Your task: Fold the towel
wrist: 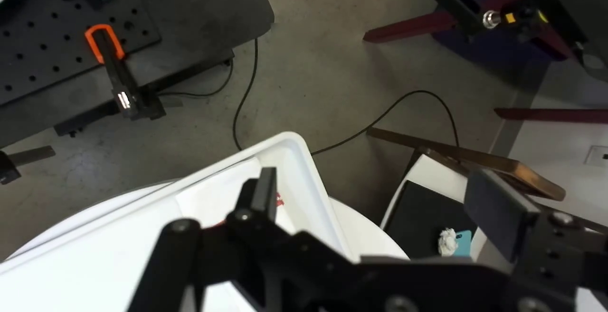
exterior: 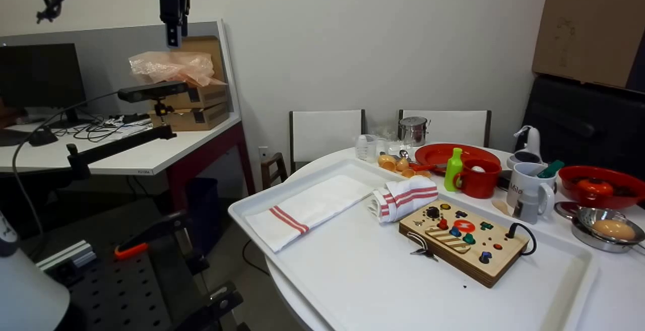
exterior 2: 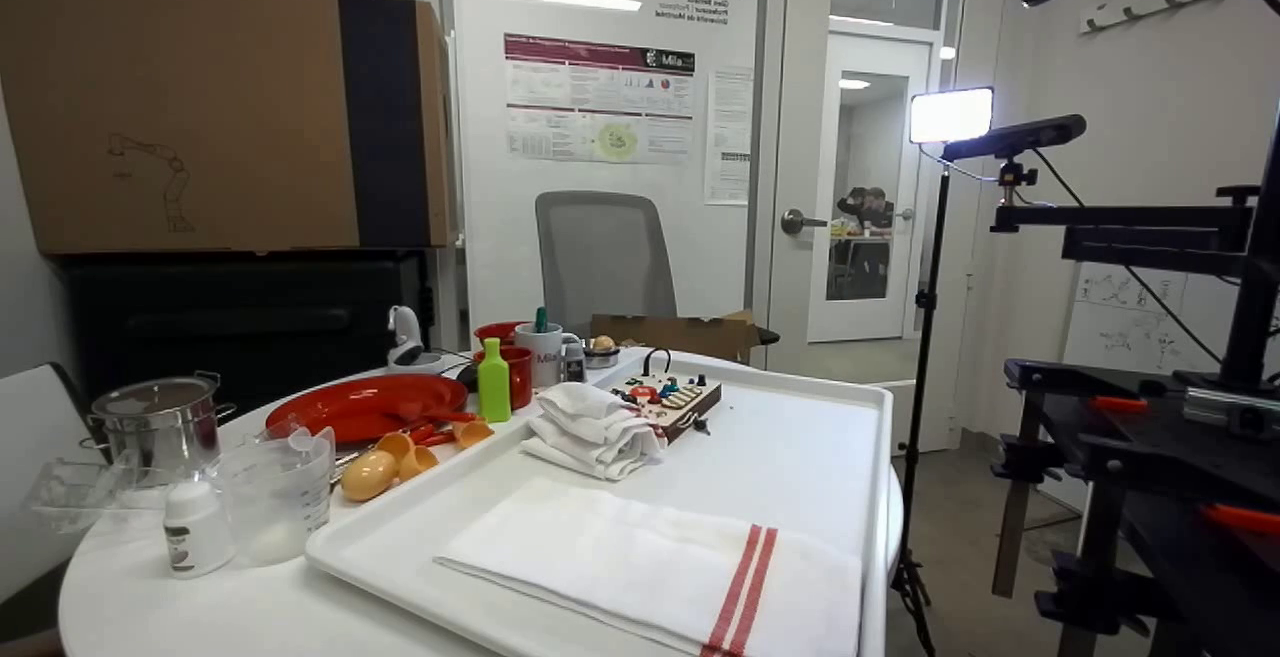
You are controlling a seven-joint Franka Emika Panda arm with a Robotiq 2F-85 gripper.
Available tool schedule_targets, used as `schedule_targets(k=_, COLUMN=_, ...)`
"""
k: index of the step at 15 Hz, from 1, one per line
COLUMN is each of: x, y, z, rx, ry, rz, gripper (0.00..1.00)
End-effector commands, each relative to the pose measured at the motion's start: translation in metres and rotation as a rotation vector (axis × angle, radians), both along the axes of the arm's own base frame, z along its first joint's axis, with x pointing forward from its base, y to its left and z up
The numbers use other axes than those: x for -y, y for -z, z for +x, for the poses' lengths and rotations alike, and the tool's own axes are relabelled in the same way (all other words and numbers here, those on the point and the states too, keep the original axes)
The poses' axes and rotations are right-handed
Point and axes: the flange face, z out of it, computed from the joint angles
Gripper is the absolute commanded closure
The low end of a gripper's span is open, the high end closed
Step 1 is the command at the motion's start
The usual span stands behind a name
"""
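The towel, white with a pair of red stripes near one end, lies flat as a long strip on the white tray. It shows in both exterior views (exterior: pixel 317 202) (exterior 2: pixel 640 547); layered edges show along one long side. In the wrist view a part of the towel (wrist: pixel 209 200) shows behind a finger; the rest is hidden. My gripper (exterior: pixel 175 44) hangs high up, well above and apart from the towel. In the wrist view the gripper (wrist: pixel 380 193) has its fingers wide apart with nothing between them.
The tray (exterior: pixel 352 290) also holds a bunched white-and-red cloth (exterior: pixel 405 197) and a wooden board with knobs (exterior: pixel 466 240). Behind it stand a green bottle (exterior: pixel 454 170), red mug (exterior: pixel 478 180), red plate (exterior: pixel 433 153) and eggshells (exterior: pixel 403 164). A camera on an arm (exterior: pixel 153 90) stands beside the table.
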Motion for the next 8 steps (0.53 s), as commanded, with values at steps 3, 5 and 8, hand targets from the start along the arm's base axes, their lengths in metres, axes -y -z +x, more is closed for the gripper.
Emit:
schedule_targets(k=3, x=0.006, y=0.009, z=0.003, rx=0.033, ry=-0.097, rz=-0.084, gripper=0.0)
schedule_targets(k=5, x=0.01, y=0.016, z=0.014, rx=0.024, ry=-0.209, rz=-0.138, gripper=0.0)
schedule_targets(k=8, x=0.012, y=0.035, z=0.035, rx=-0.005, ry=-0.367, rz=-0.198, gripper=0.0)
